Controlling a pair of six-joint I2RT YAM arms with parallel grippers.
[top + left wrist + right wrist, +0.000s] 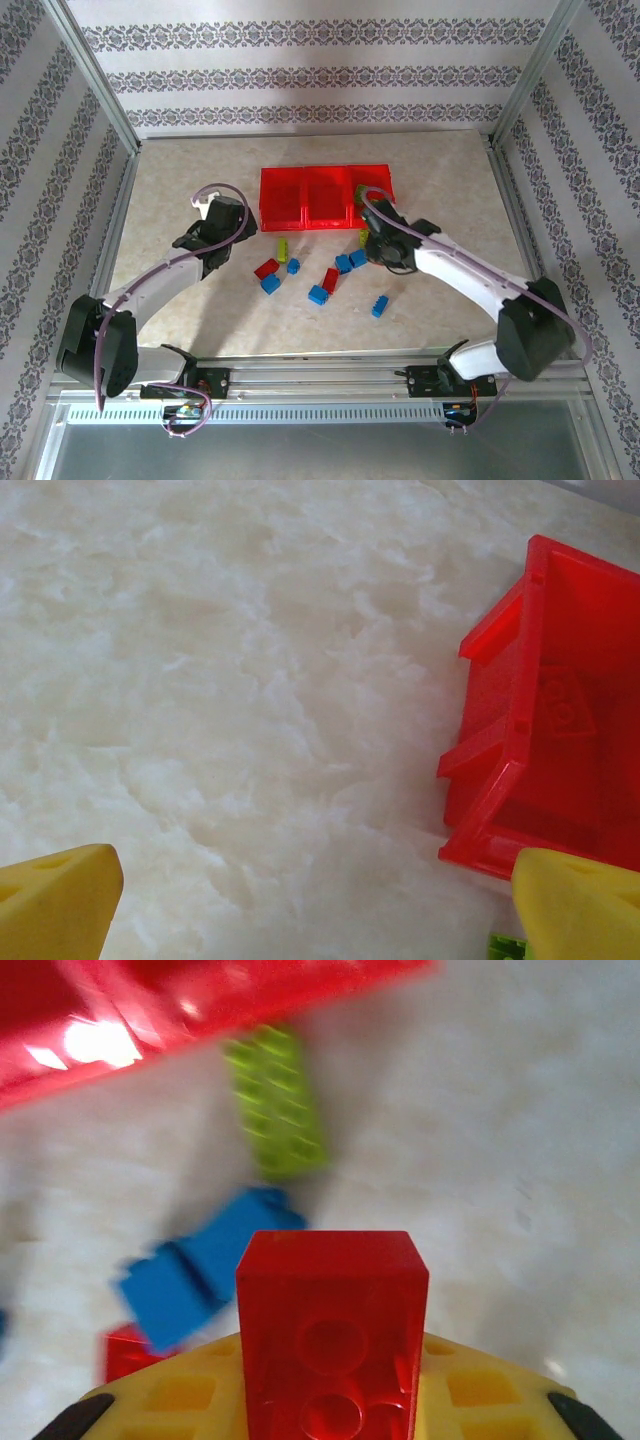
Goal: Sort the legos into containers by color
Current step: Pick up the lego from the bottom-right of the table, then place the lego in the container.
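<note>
The containers (pixel 320 197) are three joined red bins at the back of the table. Several legos lie scattered in front of them: blue (pixel 318 295), red (pixel 266 268) and yellow-green (pixel 284 247). My right gripper (pixel 378 243) is near the right bin's front corner, shut on a red lego (pixel 332 1320) between its yellow fingers (pixel 480 1390). Below it lie a blue lego (pixel 205 1265), a yellow-green lego (pixel 275 1100) and the bin wall (pixel 150 1020). My left gripper (pixel 320 910) hangs open over bare table, left of the left bin (pixel 545 720), nothing between its fingertips (pixel 60 900).
A metal frame (pixel 100 90) and patterned walls close in the marble table (pixel 180 170). One blue lego (pixel 380 306) lies apart toward the front right. A yellow-green lego (pixel 357 190) sits at the right bin. Bare table spreads left of the bins.
</note>
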